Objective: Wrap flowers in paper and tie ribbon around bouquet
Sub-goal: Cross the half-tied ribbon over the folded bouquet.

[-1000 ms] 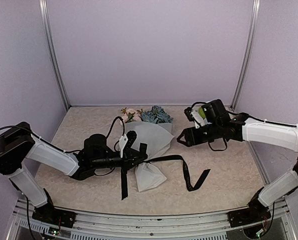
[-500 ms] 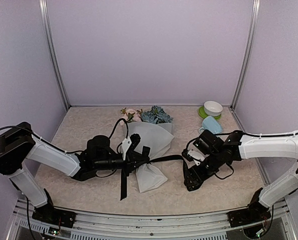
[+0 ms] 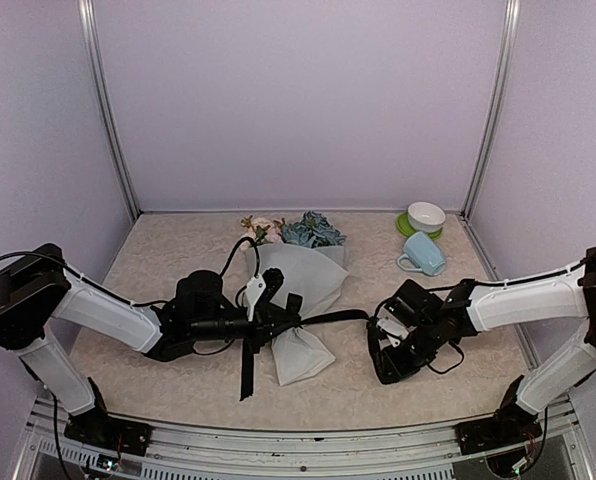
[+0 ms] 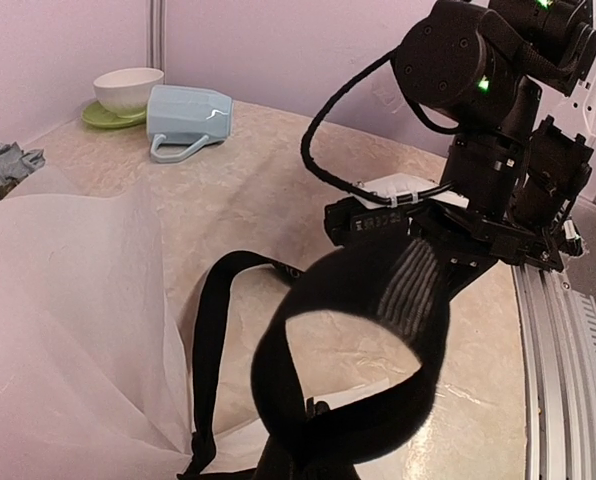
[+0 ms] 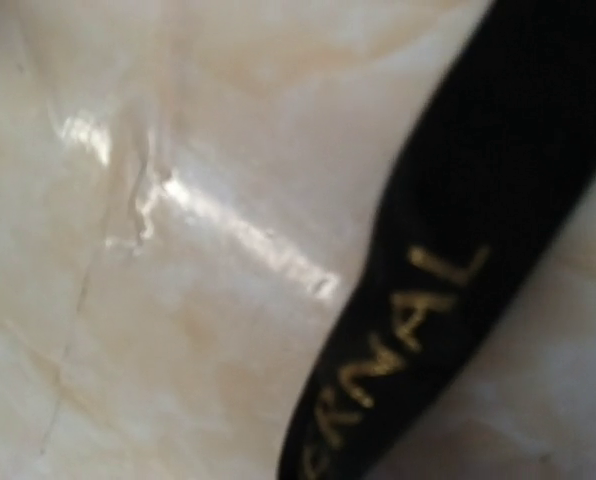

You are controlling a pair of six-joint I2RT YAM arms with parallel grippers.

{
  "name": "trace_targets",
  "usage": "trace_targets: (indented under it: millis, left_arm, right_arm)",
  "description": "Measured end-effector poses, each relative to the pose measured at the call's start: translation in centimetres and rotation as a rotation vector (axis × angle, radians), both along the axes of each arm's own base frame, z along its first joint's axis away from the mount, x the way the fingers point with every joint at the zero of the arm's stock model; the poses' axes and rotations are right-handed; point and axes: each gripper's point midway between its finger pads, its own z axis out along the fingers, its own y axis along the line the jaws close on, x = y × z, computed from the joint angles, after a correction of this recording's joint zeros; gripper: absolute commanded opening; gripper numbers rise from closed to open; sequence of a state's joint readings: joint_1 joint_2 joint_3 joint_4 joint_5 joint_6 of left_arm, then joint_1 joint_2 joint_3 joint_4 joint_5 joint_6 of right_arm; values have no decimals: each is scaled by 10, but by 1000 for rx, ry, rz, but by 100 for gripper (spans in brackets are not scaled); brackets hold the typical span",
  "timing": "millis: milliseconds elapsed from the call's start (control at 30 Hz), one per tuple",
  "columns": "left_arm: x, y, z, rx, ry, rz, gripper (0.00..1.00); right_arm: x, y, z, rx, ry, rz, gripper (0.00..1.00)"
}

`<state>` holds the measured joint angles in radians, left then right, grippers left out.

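Bouquet [image 3: 303, 285]: lies mid-desk, with the flowers [image 3: 313, 231] toward 12 and the paper's tail toward 6. It looks light and floppy, so a sideways tug would likely slide or roll it.
Paper [image 3: 300, 350]: thin and frosted. I judge it crumples easily and springs open, and only the cinch at the neck seems to hold the cone shut.
Ribbon [image 3: 328, 318]: black satin, limp and probably slippery. It crosses the bouquet's neck. One tail lies toward 6, and the other runs toward 3 and on to the right arm. In the left wrist view it stands up in an open loop.
Left fingers [image 3: 278, 318]: closed, pinching the ribbon at the neck from the bouquet's 9 side.
Right fingers [image 3: 382, 368]: closed, tips down on the desk [image 3: 178, 260] at about 4 from the bouquet, where the ribbon's far tail ends. The right wrist view shows lettered ribbon flat on the desk just beneath, but not the fingers, so I cannot tell if the tail is actually pinched.
Where to hold: the ribbon flat across its width and near the tail end. Satin gripped on its edge would likely slip. Keep the neck pinned while pulling.
Risk: pulling hard could drag the whole bouquet or crush the paper.
Mug [image 3: 423, 254] and bowl [image 3: 425, 215]: at 2, well apart from the work.
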<state>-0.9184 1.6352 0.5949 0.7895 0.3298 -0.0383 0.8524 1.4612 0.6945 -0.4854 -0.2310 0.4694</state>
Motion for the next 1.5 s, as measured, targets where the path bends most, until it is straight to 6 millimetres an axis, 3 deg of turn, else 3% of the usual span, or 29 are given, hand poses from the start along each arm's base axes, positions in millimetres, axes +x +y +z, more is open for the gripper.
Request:
trace_targets:
  millis: [67,133,200,233,300,367,433,500,600,800,933,1067,1200,1400,1500]
  left_arm:
    - [0,-1,-1,5,-7,5,0]
    - [-3,-3,-1,13,-25,7,0]
    - [-8,-5,-3,22,-36,1,0]
    - [-10,-6,-4,28,-42,-2,0]
    - [-12,-6,-5,37,-51,-2,0]
    - [-13,-6,-7,48,-63,4,0]
    - [-14,-6,-10,60,-73,11,0]
    - [-17,-7,-11,71,-87,13,0]
    - [-22,-7,-16,87,-100,11,1]
    - [-29,-7,-23,119,-120,14,2]
    - [-32,-8,-25,132,-128,15,2]
    - [-33,-8,-26,137,-130,17,2]
    - [-32,-8,-26,139,-130,20,2]
    - [-33,-7,-29,150,-124,19,2]
    - [-33,-7,-30,155,-121,17,2]
  right_arm:
    - [8,-2,9,4,-13,-21,0]
    - [32,2,31,40,-56,-53,0]
    - [71,17,76,120,-155,-76,0]
    - [94,30,107,175,-222,-82,0]
    - [127,59,165,290,-338,-61,0]
    - [150,100,231,423,-467,-5,0]
    - [154,143,277,529,-550,68,0]
    - [147,184,304,615,-585,140,0]
    - [135,226,311,697,-568,205,0]
    - [135,278,275,746,-458,233,0]
    - [131,315,273,779,-442,276,2]
    - [101,349,288,842,-436,370,31]
    - [73,358,289,855,-411,444,67]
    - [74,353,280,825,-419,499,99]
    - [78,345,279,806,-438,526,100]
